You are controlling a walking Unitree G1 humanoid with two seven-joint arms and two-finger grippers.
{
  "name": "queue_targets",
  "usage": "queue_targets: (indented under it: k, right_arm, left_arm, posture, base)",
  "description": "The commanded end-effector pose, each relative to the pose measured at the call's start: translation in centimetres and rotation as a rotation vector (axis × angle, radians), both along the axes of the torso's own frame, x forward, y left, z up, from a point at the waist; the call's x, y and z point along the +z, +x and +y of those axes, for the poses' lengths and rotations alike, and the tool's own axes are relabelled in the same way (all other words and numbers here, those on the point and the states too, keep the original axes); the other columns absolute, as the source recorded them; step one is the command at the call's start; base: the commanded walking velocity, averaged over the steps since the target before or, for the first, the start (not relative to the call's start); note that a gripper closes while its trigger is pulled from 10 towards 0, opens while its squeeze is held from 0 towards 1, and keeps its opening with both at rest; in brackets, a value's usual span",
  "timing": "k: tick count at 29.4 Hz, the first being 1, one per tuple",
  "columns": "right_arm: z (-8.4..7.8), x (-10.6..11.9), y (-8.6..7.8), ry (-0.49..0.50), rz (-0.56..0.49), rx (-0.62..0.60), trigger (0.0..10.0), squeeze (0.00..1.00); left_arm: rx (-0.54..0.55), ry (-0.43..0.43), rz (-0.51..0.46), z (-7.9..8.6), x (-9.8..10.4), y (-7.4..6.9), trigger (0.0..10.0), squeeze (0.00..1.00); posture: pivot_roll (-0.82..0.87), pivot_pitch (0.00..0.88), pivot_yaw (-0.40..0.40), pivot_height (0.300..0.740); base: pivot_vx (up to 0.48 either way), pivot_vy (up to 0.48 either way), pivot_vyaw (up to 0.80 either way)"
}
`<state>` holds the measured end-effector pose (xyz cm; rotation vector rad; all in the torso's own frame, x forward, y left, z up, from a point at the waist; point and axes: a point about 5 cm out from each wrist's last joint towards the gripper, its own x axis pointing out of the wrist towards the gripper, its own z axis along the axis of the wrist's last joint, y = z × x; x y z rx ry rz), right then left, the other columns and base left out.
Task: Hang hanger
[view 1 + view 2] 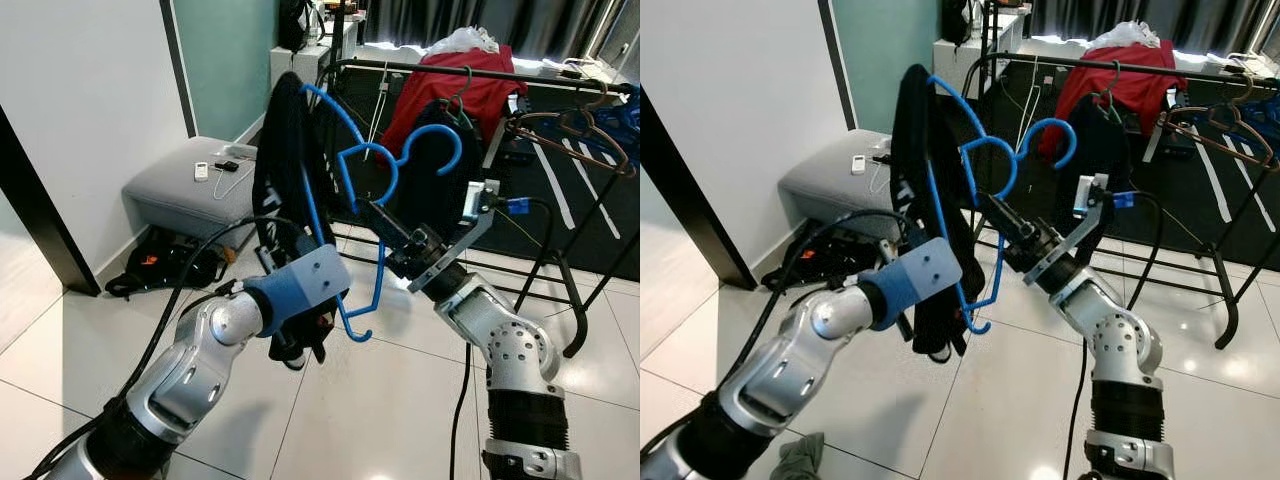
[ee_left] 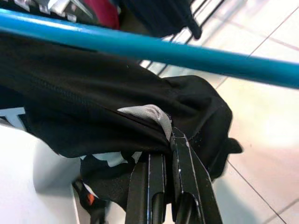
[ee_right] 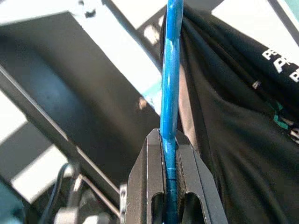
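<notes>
A blue plastic hanger (image 1: 382, 160) is held up in mid-air before the clothes rack, its hook (image 1: 445, 140) pointing toward the rack's black rail (image 1: 450, 70). A black garment (image 1: 285, 160) with white print is draped over the hanger's left side. My right gripper (image 1: 368, 215) is shut on the hanger's blue rod (image 3: 170, 93) from the right. My left gripper (image 2: 170, 135) is shut on the lower part of the black garment (image 2: 93, 102), below and to the left of the hanger.
On the rail hangs a dark garment, and a red garment (image 1: 450, 90) lies behind the rack; brown hangers (image 1: 580, 125) sit on the rack's right end. A grey ottoman (image 1: 190, 185) and a black bag (image 1: 165, 265) lie left by the white wall. A grey cloth (image 1: 800, 460) is on the tiles.
</notes>
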<state>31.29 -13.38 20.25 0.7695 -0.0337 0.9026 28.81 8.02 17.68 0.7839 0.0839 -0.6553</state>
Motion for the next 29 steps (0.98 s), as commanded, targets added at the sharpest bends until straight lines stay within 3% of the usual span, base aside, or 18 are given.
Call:
queue_targets:
  k: [1, 8, 10, 13, 14, 15, 18, 24, 28, 29]
  right_arm:
    - [0.3, 1.4, -0.4, -0.011, -0.106, 0.012, 10.0, 0.00]
    - [0.7, 0.9, -0.7, -0.113, -0.133, 0.032, 10.0, 0.00]
    - [0.6, 0.1, -0.5, -0.219, -0.115, 0.017, 10.0, 0.00]
    - [0.0, -3.2, 0.1, -0.528, 0.010, -0.011, 10.0, 0.00]
    - [0.0, -3.2, 0.1, -0.528, 0.010, -0.011, 10.0, 0.00]
    - [-0.7, -4.4, 0.1, -0.634, 0.049, -0.014, 10.0, 0.00]
    - [-3.2, -5.7, -0.3, -0.792, 0.145, -0.021, 10.0, 0.00]
    - [-6.0, -5.8, -1.0, -0.861, 0.258, -0.031, 10.0, 0.00]
    - [-6.2, -6.5, -2.5, -0.937, 0.242, 0.082, 10.0, 0.00]
    - [-5.7, -6.5, -3.5, -0.949, 0.187, 0.171, 10.0, 0.00]
  left_arm:
    - [-0.004, 0.016, 0.055, -0.2, -1.3, -0.3, 10.0, 0.00]
    - [0.016, -0.013, 0.047, -0.3, -1.0, 0.0, 10.0, 0.00]
    - [0.032, -0.017, 0.037, 0.0, -0.9, 0.2, 10.0, 0.00]
    - [0.078, -0.009, 0.007, 1.2, -0.3, 0.8, 10.0, 0.00]
    - [0.078, -0.009, 0.007, 1.2, -0.3, 0.8, 10.0, 0.00]
    - [0.102, 0.005, -0.011, 2.1, 0.1, 1.1, 10.0, 0.00]
    - [0.182, 0.063, -0.074, 5.2, 1.4, 2.2, 10.0, 0.00]
    - [0.247, 0.115, -0.156, 8.3, 3.8, 3.3, 10.0, 0.00]
    - [0.239, 0.128, -0.190, 8.6, 4.8, 3.6, 10.0, 0.00]
    - [0.210, 0.133, -0.208, 8.3, 5.2, 3.6, 10.0, 0.00]
  posture:
    - [0.03, 0.000, -0.024, 0.740]
    - [0.03, 0.000, -0.023, 0.740]
    - [0.03, 0.000, -0.024, 0.740]
    - [0.03, 0.000, -0.025, 0.740]
    - [0.03, 0.000, -0.025, 0.740]
    - [0.03, 0.000, -0.025, 0.740]
    - [0.03, 0.000, -0.023, 0.740]
    - [0.02, 0.000, -0.017, 0.740]
    - [0.01, 0.000, -0.018, 0.740]
    - [0.01, 0.000, -0.018, 0.740]
  base:
    - [0.000, 0.000, 0.00]
    - [0.000, 0.000, 0.00]
    - [0.000, 0.000, 0.00]
    - [0.000, 0.000, 0.00]
    - [0.000, 0.000, 0.00]
    - [0.000, 0.000, 0.00]
    - [0.000, 0.000, 0.00]
    - [0.000, 0.000, 0.00]
    - [0.000, 0.000, 0.00]
    - [0.000, 0.000, 0.00]
